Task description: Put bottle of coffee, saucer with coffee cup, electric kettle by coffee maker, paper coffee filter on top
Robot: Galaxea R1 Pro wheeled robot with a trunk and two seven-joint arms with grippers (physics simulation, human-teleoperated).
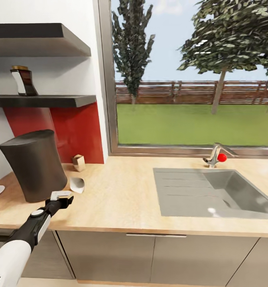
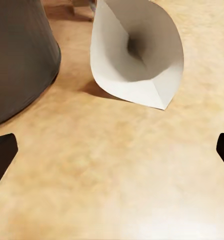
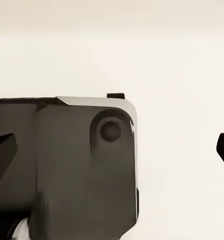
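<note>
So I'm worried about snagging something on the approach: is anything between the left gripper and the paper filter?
Nothing visible: bare countertop separates the open left gripper from the paper filter; the coffee maker stands beside the path.

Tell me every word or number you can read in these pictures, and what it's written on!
There are none to read.
The bottle of coffee on the kitchen shelf has a white label, but no letters show on it; it is too small and blurred.
The coffee maker, the paper coffee filter and the kitchen countertop are plain.
The left tool has no markings.
</note>
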